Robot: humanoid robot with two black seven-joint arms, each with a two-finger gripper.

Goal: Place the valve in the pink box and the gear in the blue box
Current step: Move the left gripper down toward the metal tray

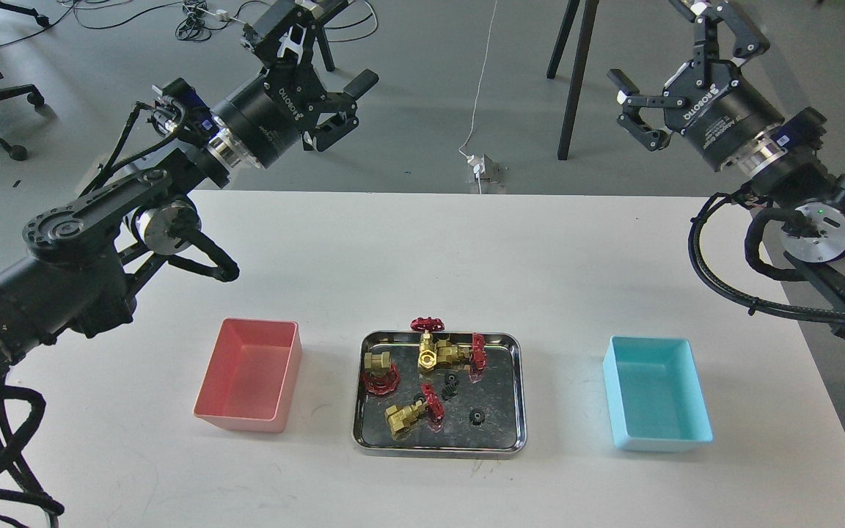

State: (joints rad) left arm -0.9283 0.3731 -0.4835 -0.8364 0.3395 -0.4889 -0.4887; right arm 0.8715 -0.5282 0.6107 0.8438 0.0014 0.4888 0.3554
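With both bins empty and every part lying in the shiny steel tray (518,396) near the front edge of the white tabletop (422,242), start with a reach, not a grasp. Left gripper (345,110) held high beyond the far-left corner, fingers spread wide, nothing between them. Right gripper (631,110) likewise raised past the far-right corner, fingers parted and empty.

Best first pick, probably: the small brass-gold valve with red spoked handwheel (411,412) at the tray's front-left, lying apart from the others and second nearest the rectangular salmon-pink plastic bin (206,385), which sits left of the tray. Come straight down with the left arm, close across the brass body, not the wheel, then lift clear of the tray's rim before swinging left.

For the right arm, take the tiny black toothed gear (477,416) lying alone toward the tray's front-right, closest to the light cyan-blue plastic bin (697,400) beside the right edge. Pinch low and centred; easily knocked away on slick steel.
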